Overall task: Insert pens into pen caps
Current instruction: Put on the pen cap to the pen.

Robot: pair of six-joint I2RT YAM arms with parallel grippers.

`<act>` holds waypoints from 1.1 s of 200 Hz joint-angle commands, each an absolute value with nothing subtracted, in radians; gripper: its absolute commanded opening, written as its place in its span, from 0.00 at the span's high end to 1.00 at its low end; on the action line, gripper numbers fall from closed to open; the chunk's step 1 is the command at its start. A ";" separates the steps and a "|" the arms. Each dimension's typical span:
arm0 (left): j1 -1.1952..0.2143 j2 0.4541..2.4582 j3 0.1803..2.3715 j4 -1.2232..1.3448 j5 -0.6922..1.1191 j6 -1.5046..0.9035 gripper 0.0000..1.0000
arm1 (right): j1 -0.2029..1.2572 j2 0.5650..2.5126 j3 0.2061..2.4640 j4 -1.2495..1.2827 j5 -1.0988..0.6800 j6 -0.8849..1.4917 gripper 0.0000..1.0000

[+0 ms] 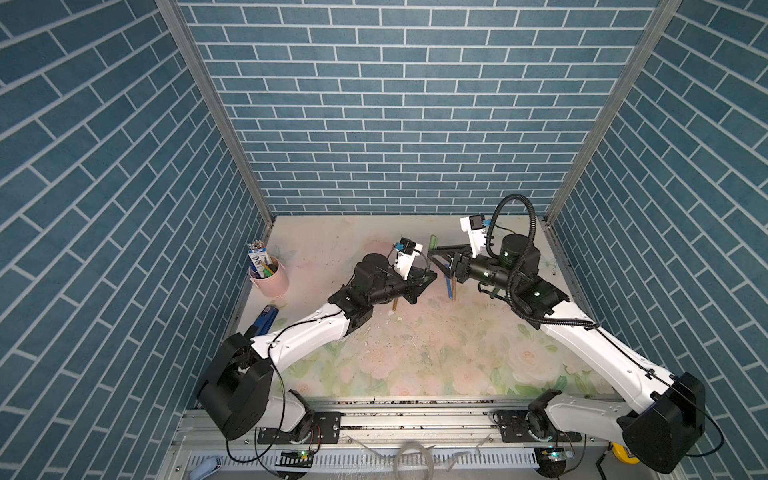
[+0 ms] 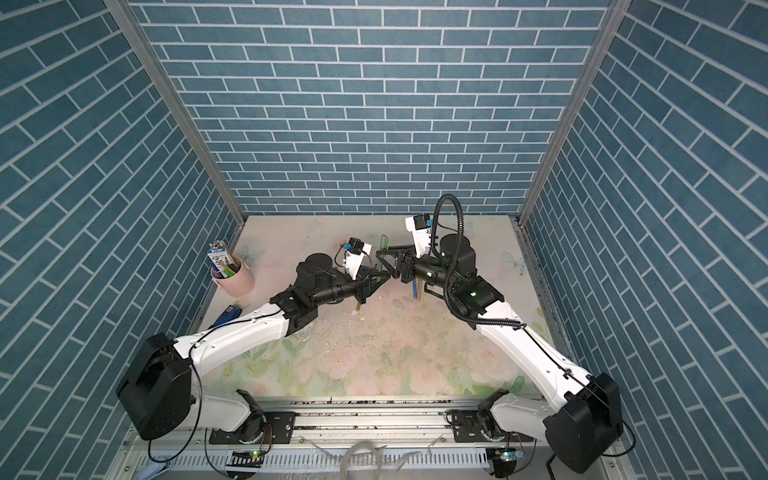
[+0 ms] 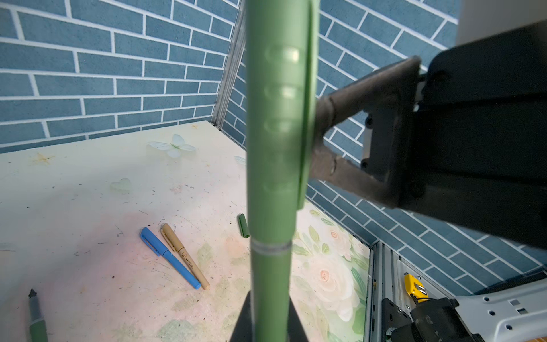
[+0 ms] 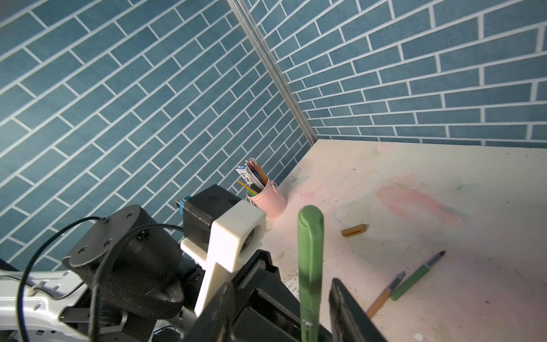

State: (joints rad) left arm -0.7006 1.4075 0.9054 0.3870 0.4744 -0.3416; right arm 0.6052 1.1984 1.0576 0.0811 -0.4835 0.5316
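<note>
Left gripper: clenched on the lower barrel of the green pen, below its cap.
Right gripper: released; jaws stand apart on either side of the cap, gaps showing.
Pen axis: upright, above the far middle of the table, between both grippers.
Cap seating: judged home against the barrel ring.
Next move: right gripper should close on the cap.

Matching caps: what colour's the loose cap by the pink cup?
The cap is golden-brown, clearest in the right wrist view.
</note>
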 commanded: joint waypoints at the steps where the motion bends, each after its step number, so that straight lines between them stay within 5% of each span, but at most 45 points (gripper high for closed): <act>1: -0.698 1.388 0.915 0.420 0.485 -0.319 1.00 | 0.598 1.195 1.143 -0.059 -0.444 0.442 0.48; 109: -0.698 1.391 0.913 0.422 0.493 -0.303 1.00 | 0.586 1.346 1.330 -0.179 -0.485 0.431 0.75; 140: -0.698 1.391 0.913 0.423 0.487 -0.306 1.00 | 0.588 1.342 1.296 -0.137 -0.523 0.451 0.93; 220: -0.695 1.415 1.078 0.433 0.375 -0.304 1.00 | 0.618 1.327 1.146 -0.045 -0.565 0.480 0.97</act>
State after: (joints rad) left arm -0.7006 1.4261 0.9524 0.3225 0.4351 -0.3248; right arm 0.5880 1.3437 1.2064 0.0006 -0.4885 0.4534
